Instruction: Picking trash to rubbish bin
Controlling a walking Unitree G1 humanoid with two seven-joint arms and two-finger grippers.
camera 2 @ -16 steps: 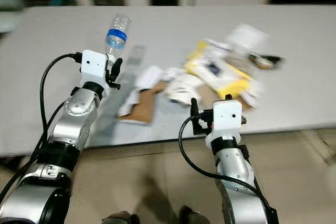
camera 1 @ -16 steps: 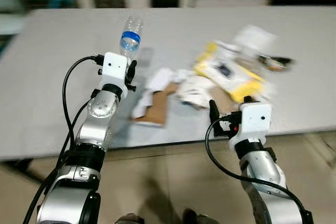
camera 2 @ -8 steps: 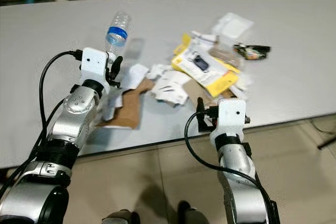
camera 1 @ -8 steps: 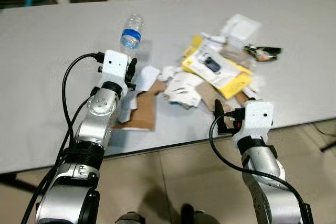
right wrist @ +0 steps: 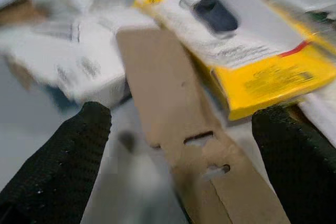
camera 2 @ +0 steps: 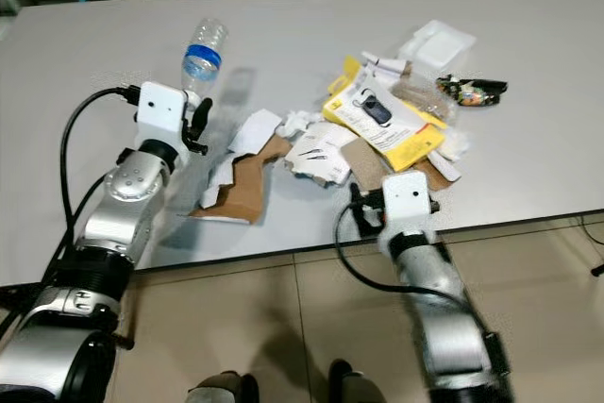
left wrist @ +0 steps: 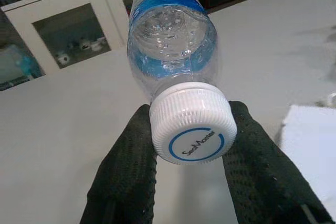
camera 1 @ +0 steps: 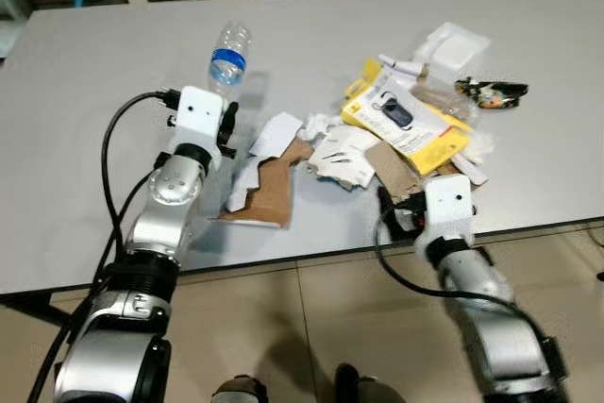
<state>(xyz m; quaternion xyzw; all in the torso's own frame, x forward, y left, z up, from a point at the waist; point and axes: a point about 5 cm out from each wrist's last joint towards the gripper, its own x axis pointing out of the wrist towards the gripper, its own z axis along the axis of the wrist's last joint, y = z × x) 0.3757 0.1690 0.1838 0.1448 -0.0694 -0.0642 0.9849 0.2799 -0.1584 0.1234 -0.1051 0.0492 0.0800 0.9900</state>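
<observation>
Looks like an office or lab room: a long grey desk (camera 1: 85, 186) stands on a beige tiled floor (camera 1: 311, 327), and behind it runs a row of white cabinets (left wrist: 79, 24) with glass doors, small trinkets on their shelves.

bottle cap (left wrist: 193, 124) | white, blue ring | reads "SeaMaster" | other print illegible
</observation>
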